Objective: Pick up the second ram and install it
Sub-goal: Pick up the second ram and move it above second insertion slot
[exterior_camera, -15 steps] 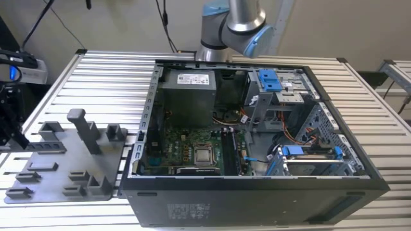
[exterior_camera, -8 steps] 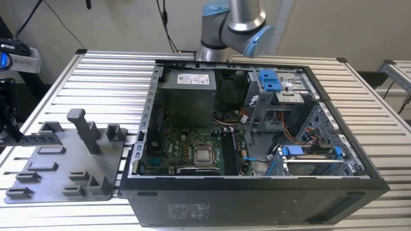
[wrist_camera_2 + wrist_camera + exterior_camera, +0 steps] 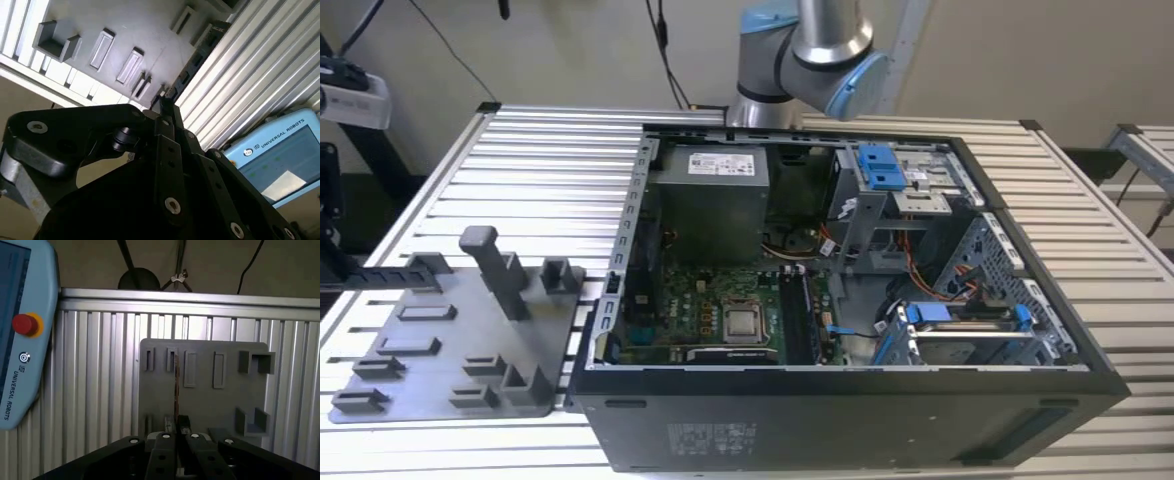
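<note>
**Closed on the second ram (image 3: 176,385): the gripper (image 3: 177,434), over the grey plate (image 3: 210,405)**

Exterior view. In the middle of the frame, an open black computer case (image 3: 854,420) lying on a ribbed metal table (image 3: 547,160). Inside it, toward the lower middle, a green motherboard (image 3: 680,300) with a square silver CPU chip (image 3: 744,322). Above the board, a grey power supply (image 3: 710,190). Toward the upper right of the case, blue brackets (image 3: 883,168). At the top middle of the frame, the robot arm (image 3: 817,45), just behind the case. At the exterior view's left, just beside the case, the grey plate (image 3: 440,345) with an upright post (image 3: 483,262) and several small holders.

First wrist view. Looking along the black fingers (image 3: 164,445) toward the plate on the table. Fingers brought close together and clamped on a thin strip seen edge-on, the second ram. Reaching from between the fingertips toward the row of narrow slots (image 3: 190,369) in the plate. Cannot tell whether its far end touches the plate or hangs above it. Well apart from the plate, a light blue teach pendant (image 3: 20,340) with a red button (image 3: 24,324).

Second wrist view. Black linkage of the gripper (image 3: 167,107) seen from the side, both fingers meeting at one narrow tip. The strip itself hard to make out here. Beyond the tip, the plate (image 3: 125,25) with narrow slots and a U-shaped holder (image 3: 55,42). Well apart from it, the teach pendant (image 3: 280,160).
</note>
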